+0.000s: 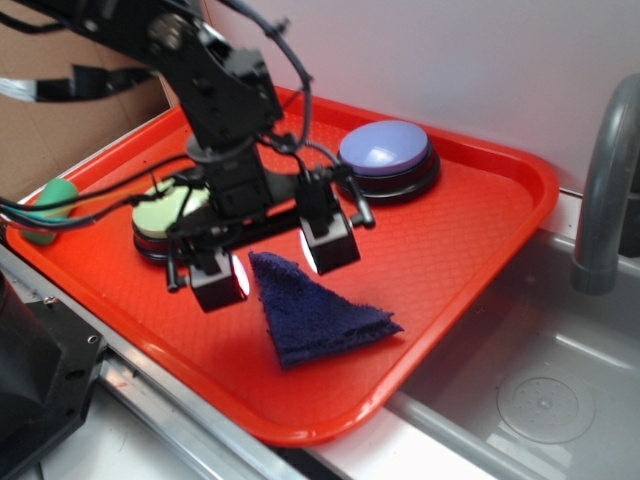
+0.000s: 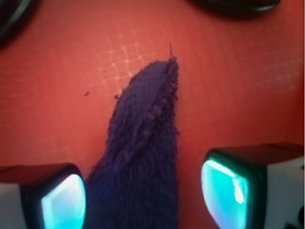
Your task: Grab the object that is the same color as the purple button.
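A dark purple-blue fuzzy cloth (image 1: 318,312), roughly triangular, lies flat on the red tray (image 1: 470,230) near its front edge. In the wrist view the cloth (image 2: 143,143) runs up between my two fingers, its tip pointing away. My gripper (image 1: 275,262) is open, low over the cloth's far corner, one finger on each side; it also shows in the wrist view (image 2: 143,198). The jaws stand wide apart and hold nothing. The purple button (image 1: 386,150), lavender dome on a black base, sits at the tray's back right.
A light-green-topped button (image 1: 165,212) sits on the tray behind my gripper. A green cylinder (image 1: 48,208) lies at the tray's left rim. A grey sink basin (image 1: 545,395) and grey faucet pipe (image 1: 600,190) are to the right. A brown cardboard box (image 1: 60,130) stands at back left.
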{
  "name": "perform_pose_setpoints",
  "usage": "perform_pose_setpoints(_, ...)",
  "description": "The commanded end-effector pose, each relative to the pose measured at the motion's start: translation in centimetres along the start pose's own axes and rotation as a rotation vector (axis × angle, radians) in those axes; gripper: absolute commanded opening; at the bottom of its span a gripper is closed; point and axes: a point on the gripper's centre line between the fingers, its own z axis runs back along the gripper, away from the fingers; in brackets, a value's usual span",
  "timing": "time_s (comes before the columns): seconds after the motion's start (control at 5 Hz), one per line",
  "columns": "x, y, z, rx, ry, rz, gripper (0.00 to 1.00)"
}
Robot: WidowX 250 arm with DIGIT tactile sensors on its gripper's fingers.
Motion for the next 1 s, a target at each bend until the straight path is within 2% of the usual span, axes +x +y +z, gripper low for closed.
perform_pose_setpoints(0.0,1.15,-1.44,-1.51,-0.008,0.023,0.016,1.0)
perform_pose_setpoints(0.2,1.19,-1.51,-1.77,-0.013,0.029,0.008,1.0)
perform_pose_setpoints(0.4,1.27,-1.55,-1.8,-0.023,0.025,0.012,0.0)
perform_pose_setpoints(0.8,1.47,-1.62,-1.61,-0.019,0.025,0.004,0.0)
